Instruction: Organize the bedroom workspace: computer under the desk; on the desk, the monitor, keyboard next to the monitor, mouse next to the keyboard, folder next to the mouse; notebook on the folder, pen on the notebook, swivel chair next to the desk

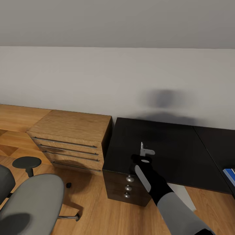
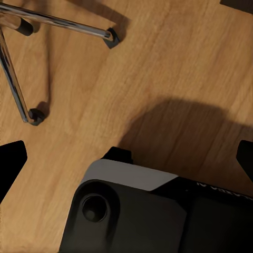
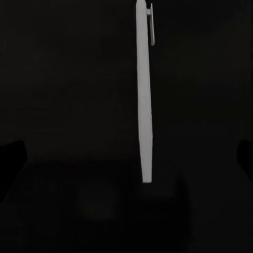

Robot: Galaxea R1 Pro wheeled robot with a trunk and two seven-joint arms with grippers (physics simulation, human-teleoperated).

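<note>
Head view: the right gripper is hovering over the large black desk near its front left corner, jaws wide open around the thin white stick pen. The bright-blue flat folder is peeking at the desk's right front edge; judging by that, the pen-stacking step is underway, needing rightward carry.

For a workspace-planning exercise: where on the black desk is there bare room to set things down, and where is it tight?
The desk top is bare from the wall forward to its front edge, between the light-wood drawer chest and the blue folder. It is tight near the front-left corner, where the right gripper hangs open around the pen.
</note>
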